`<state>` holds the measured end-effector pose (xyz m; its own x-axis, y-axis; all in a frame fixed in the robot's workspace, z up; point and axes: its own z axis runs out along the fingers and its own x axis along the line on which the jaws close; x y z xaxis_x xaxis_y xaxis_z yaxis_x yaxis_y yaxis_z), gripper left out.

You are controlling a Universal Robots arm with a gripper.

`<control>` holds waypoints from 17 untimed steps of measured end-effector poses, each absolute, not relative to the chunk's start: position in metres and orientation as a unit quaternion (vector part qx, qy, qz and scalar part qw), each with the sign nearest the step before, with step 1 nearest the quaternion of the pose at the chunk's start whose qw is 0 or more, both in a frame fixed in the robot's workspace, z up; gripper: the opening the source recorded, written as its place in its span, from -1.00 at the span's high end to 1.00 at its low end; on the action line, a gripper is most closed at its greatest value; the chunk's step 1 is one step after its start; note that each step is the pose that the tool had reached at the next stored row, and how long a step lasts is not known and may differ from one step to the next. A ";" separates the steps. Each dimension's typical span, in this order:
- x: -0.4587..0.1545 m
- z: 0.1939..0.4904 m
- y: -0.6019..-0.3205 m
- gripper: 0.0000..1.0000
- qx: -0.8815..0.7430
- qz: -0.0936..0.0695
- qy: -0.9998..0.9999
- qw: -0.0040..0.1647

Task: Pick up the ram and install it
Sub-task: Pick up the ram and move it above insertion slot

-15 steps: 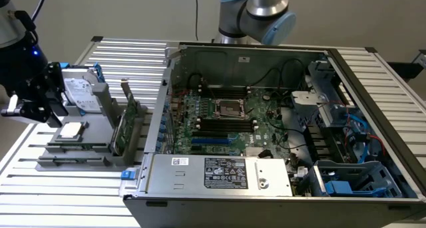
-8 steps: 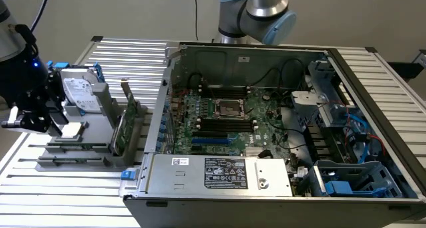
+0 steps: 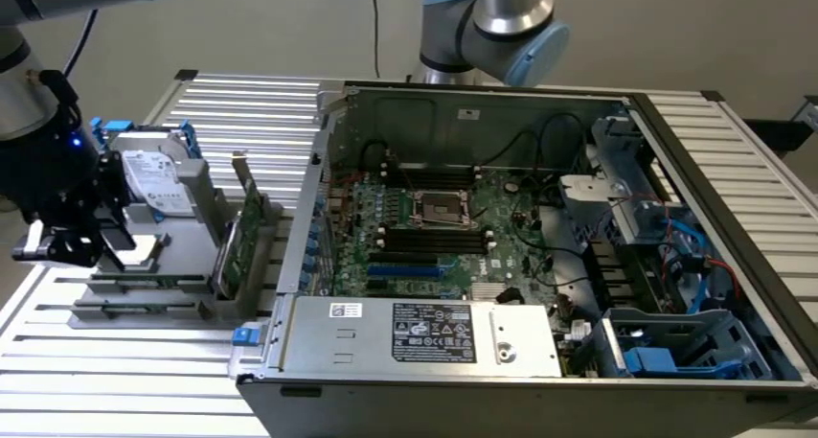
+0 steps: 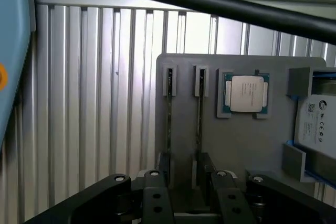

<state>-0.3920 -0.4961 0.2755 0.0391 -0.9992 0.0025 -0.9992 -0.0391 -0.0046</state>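
The ram (image 4: 169, 121) had not been lifted. It stood on edge in a slot of the grey holder (image 4: 184, 77), with a second thin stick (image 4: 199, 121) in the slot just beside it, and both ran out from under the hand (image 4: 185, 178). Which of the two the hand was lined up on could not be told. Its fingers (image 4: 164, 167) stood apart, clamped on nothing, close over the near ends of the slots. By my judgement the task was at its very start, with the pick-up not made and the whole install left to do. Well away from the hand, across the slatted counter (image 3: 128, 380), the open computer case (image 3: 715, 160) showed its motherboard (image 3: 511, 251), whose long black memory slots (image 3: 432, 237) looked unfilled. On the holder beyond the hand's fingertips sat the square silver processor (image 4: 245, 94) and, near it, a hard drive (image 4: 317, 124) with a white label whose print could not be read. The black label on the power supply (image 3: 435, 331) carried lines of print and marks, none of which could be made out. No brand name was legible anywhere.
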 end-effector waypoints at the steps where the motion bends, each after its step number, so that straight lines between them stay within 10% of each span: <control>1: -0.392 0.274 -0.497 0.27 -0.721 -0.002 0.693 0.001; 17: -0.392 0.244 -0.504 0.27 -0.721 -0.003 0.693 0.001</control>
